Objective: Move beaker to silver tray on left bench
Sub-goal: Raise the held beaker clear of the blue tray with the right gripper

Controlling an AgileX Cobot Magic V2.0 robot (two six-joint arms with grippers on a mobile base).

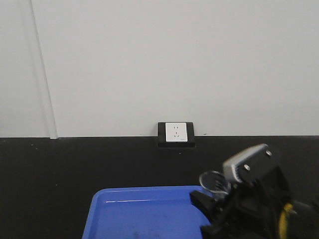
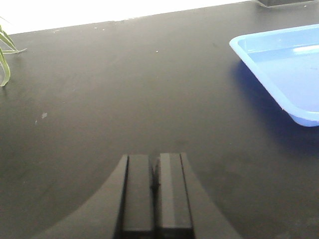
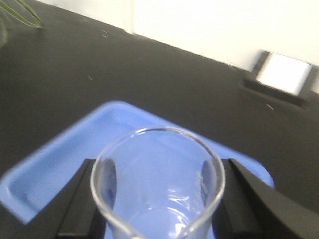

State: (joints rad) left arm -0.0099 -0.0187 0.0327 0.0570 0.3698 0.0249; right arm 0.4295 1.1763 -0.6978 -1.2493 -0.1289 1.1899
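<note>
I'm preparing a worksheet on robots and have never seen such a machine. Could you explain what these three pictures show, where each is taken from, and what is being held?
This is a two-armed robot at a black bench. One picture looks forward from its body; the other two come from cameras on its wrists. The right hand is shut on a clear glass beaker, held over a blue tray that lies on the bench. The left hand is shut and holds nothing, above bare bench top. A wall socket sits at the back, and a few green leaves show at one edge.
</note>
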